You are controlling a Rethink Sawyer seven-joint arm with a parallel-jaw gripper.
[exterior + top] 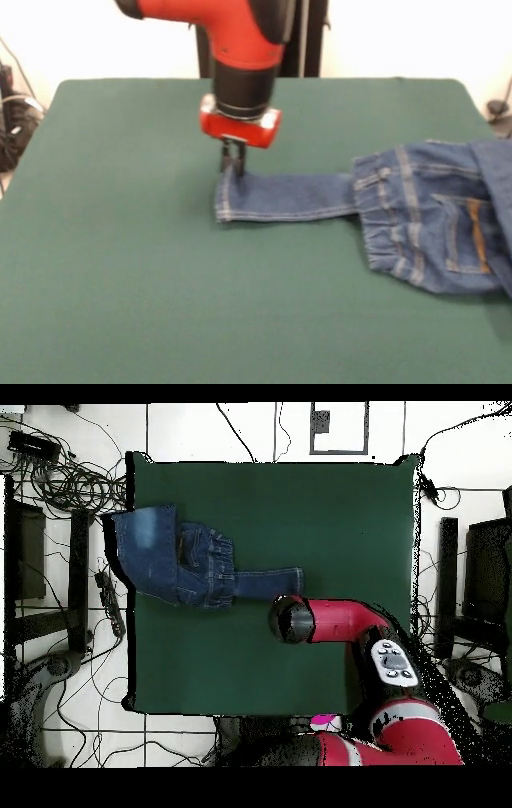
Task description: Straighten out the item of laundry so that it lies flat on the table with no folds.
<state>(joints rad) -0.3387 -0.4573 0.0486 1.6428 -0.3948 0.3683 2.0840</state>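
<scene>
The item of laundry point(424, 224), a pair of blue jeans, lies at the right of the table point(144, 304) in the front view, its body bunched and folded over. One narrow leg point(280, 197) stretches out flat towards the middle. My gripper point(233, 166) stands upright at the far corner of that leg's hem, its dark fingers close together and pinching the cloth at table level. In the overhead view the jeans point(170, 562) lie at the left of the table point(320, 504), partly over its edge. The arm's wrist point(292, 620) hides the gripper there.
Cables and dark equipment point(60, 474) lie on the floor beside the table's edge near the jeans. The red arm point(350, 624) reaches in over the table from the robot's side.
</scene>
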